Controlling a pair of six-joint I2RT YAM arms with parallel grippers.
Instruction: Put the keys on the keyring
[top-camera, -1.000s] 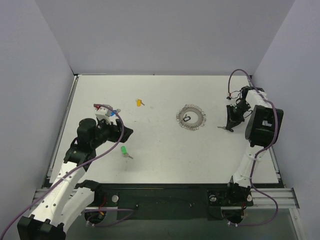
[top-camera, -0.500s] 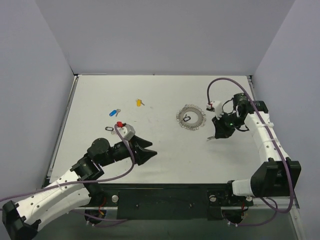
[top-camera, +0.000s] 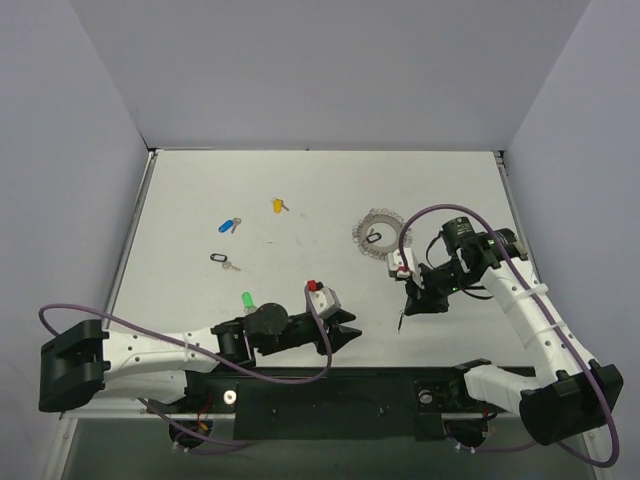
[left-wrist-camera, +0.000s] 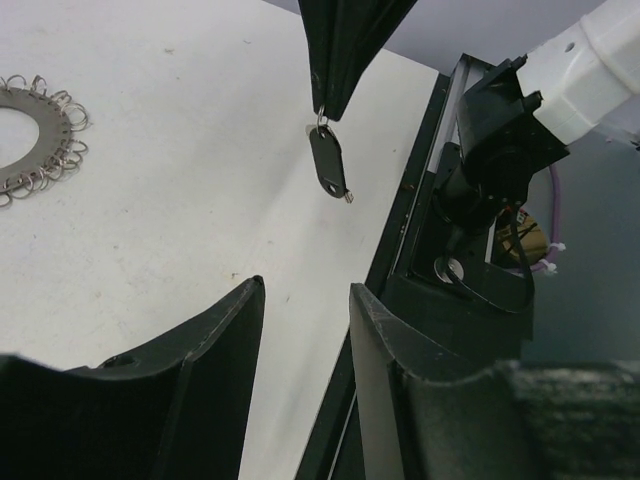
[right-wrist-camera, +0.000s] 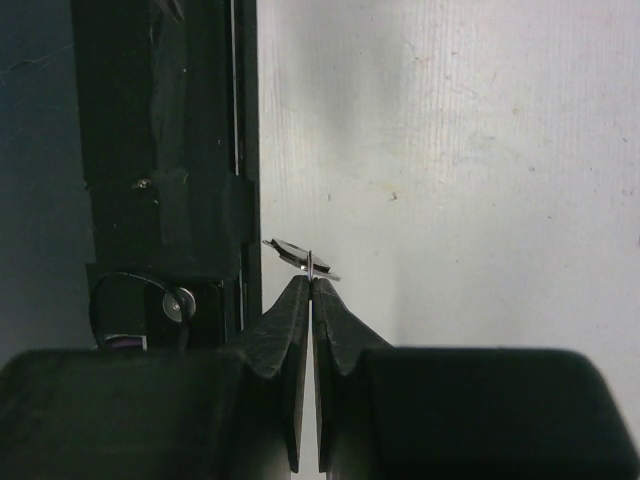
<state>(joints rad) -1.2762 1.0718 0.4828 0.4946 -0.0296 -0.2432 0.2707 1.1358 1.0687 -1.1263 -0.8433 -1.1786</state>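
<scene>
The black-capped silver key (left-wrist-camera: 328, 165) hangs from the right gripper (right-wrist-camera: 310, 283), whose jaws are pinched tight on it. The right wrist view shows it only edge-on, while the left wrist view shows its full black cap dangling above the white table (top-camera: 300, 180). The lacy silvery wire keyring (top-camera: 382, 233) lies right of centre in the overhead view. That view alone shows the yellow-capped key (top-camera: 278, 205), blue-capped key (top-camera: 228, 225), second black-capped key (top-camera: 222, 260) and green-capped key (top-camera: 246, 300) scattered left of it. The left gripper (left-wrist-camera: 305, 300), bottom centre overhead, has its jaws partly apart and holds nothing.
</scene>
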